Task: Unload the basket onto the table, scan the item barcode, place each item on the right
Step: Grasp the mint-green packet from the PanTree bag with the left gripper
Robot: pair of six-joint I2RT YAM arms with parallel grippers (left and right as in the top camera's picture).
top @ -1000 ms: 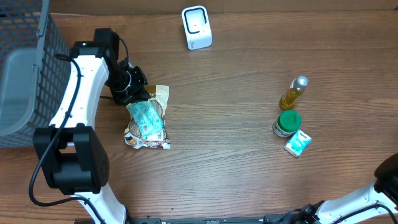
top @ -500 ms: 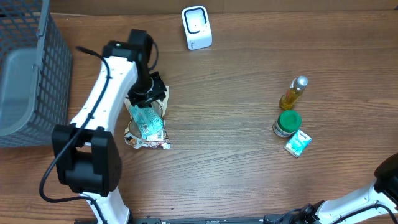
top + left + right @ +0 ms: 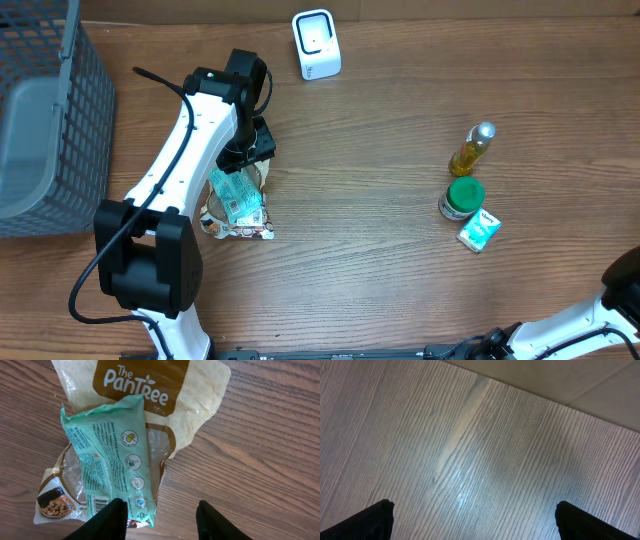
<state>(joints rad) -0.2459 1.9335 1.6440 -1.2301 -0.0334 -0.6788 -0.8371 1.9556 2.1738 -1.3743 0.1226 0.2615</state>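
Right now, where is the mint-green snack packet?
The mint-green packet lies left of centre in the overhead view, on top of the Pantree bag, right beside the left gripper.

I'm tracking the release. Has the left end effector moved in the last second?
Yes. In the overhead view the left end effector has shifted right, away from the basket.

Brown wood-grain table (image 3: pixel 380 250), evenly lit
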